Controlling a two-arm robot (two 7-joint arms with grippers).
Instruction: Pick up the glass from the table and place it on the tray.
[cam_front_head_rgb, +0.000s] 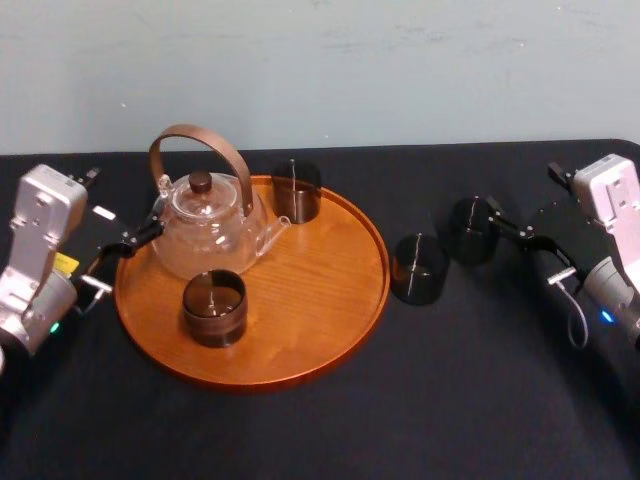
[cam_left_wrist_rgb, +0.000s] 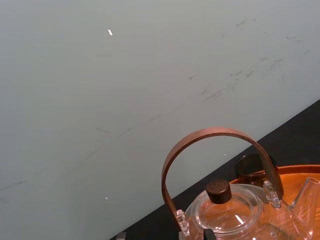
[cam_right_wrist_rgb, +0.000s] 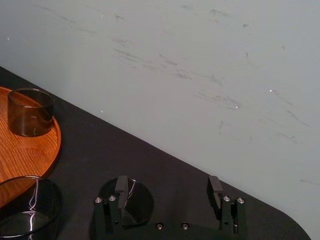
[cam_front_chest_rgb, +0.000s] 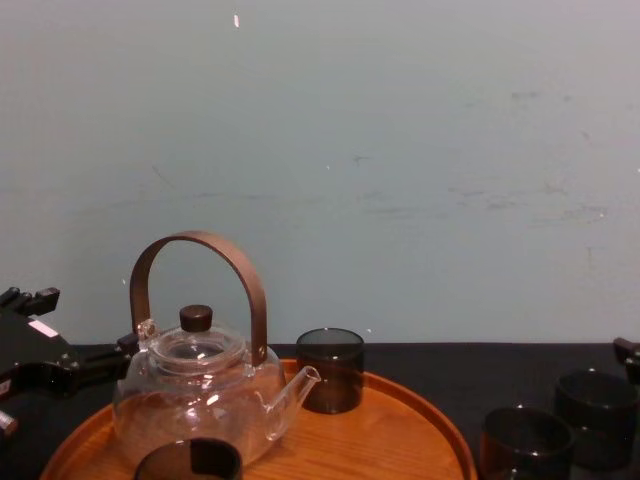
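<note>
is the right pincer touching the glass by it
Cannot tell. In the right wrist view one finger of the open right pincer overlaps the glass, showing neither contact nor gap.

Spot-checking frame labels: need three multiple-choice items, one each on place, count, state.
1. The teapot stands: A on the tray; B beside the tray; C atop a glass.
2. Glasses on the table, off the tray: A one; B two; C four.
3. The right gripper is: A open; B shut on a glass; C shut empty.
Answers: A, it sits inside the rim, left gripper beside it. B, one glass beside the tray, another glass at the right gripper. A, its fingers stand apart.
</note>
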